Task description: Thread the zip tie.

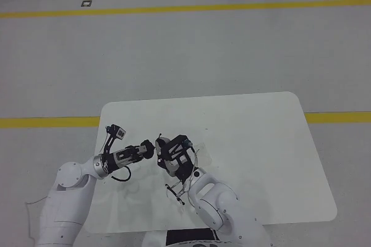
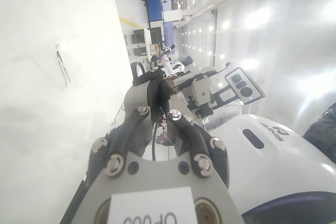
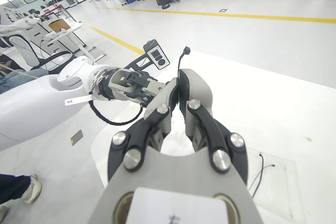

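Both grippers meet fingertip to fingertip above the near left part of the white table (image 1: pixel 253 129). My right gripper (image 3: pixel 179 88) is shut on a thin black zip tie (image 3: pixel 180 62); its small square head pokes up past the fingertips. My left gripper (image 2: pixel 155 88) faces it, shut on the zip tie, and a thin black strap (image 2: pixel 154 138) runs back between its fingers toward the palm. In the top view the left gripper (image 1: pixel 149 148) and right gripper (image 1: pixel 162 149) almost touch. Where the two ends meet is hidden by the fingers.
Spare black zip ties (image 2: pixel 63 70) lie on a clear sheet (image 3: pixel 278 177) on the table just beyond the grippers, also seen as spare ties (image 3: pixel 260 170). The table's far and right parts are bare. The rounded table edge (image 3: pixel 94 146) lies under the left arm.
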Robot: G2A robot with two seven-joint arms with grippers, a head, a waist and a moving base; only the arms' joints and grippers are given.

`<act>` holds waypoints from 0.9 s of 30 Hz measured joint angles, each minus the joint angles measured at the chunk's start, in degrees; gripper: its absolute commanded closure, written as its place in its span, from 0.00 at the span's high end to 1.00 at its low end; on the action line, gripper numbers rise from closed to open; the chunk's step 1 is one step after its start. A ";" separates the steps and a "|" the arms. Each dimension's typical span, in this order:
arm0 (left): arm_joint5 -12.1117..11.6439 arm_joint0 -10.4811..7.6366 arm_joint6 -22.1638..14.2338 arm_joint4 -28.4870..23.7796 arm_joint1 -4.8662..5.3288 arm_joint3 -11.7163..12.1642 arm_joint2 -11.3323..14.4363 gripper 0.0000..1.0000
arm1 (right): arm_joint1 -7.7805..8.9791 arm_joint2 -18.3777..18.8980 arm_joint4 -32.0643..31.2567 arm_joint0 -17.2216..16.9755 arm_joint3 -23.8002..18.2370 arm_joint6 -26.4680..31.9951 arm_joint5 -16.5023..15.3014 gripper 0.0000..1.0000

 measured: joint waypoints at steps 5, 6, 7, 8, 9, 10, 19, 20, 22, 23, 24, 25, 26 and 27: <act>0.00 0.00 0.00 0.00 0.00 0.00 0.00 0.00 | 0.11 -0.52 -0.12 0.85 0.63 -0.19 0.82 0.00; 0.00 0.00 0.00 0.00 0.00 0.00 0.00 0.00 | 0.13 -0.60 -0.13 0.95 0.69 -0.25 1.01 0.00; 0.00 0.00 0.00 0.00 0.00 0.00 0.00 0.00 | 0.15 -0.67 -0.12 1.03 0.75 -0.29 1.18 0.00; 0.00 0.00 0.00 0.00 0.00 0.00 0.00 0.00 | 0.17 -0.74 -0.08 1.09 0.79 -0.30 1.32 0.00; 0.00 0.00 0.00 0.00 0.00 0.00 0.00 0.00 | 0.21 -0.79 -0.05 1.17 0.84 -0.24 1.50 0.00; 0.00 0.00 0.00 0.00 0.00 0.00 0.00 0.00 | 0.23 -0.81 -0.06 1.20 0.86 -0.19 1.59 0.00; 0.00 0.00 0.00 0.00 0.00 0.00 0.00 0.00 | 0.28 -0.81 -0.02 1.25 1.05 -0.57 1.60 0.00; 0.00 0.00 0.00 0.00 0.00 0.00 0.00 0.00 | 0.32 -0.86 -0.01 1.30 1.18 -0.78 1.58 0.00; 0.00 0.00 0.00 0.00 0.00 0.00 0.00 0.00 | 0.40 -1.02 0.01 1.44 1.41 -0.99 1.62 0.00; 0.00 0.00 0.00 0.00 0.00 0.00 0.00 0.00 | 0.43 -1.09 0.03 1.51 1.50 -1.02 1.68 0.00; 0.00 0.00 0.00 0.00 0.00 0.00 0.00 0.00 | 0.46 -1.17 0.05 1.61 1.61 -1.04 1.77 0.00; 0.00 0.00 0.00 0.00 0.00 0.00 0.00 0.00 | 0.49 -1.22 0.05 1.70 1.68 -1.06 1.86 0.00; 0.00 0.00 0.00 0.00 0.00 0.00 0.00 0.00 | 0.51 -1.27 0.06 1.77 1.74 -1.09 1.96 0.00; 0.00 0.00 0.00 0.00 0.00 0.00 0.00 0.00 | 0.55 -1.33 0.02 1.86 1.79 -1.16 2.11 0.00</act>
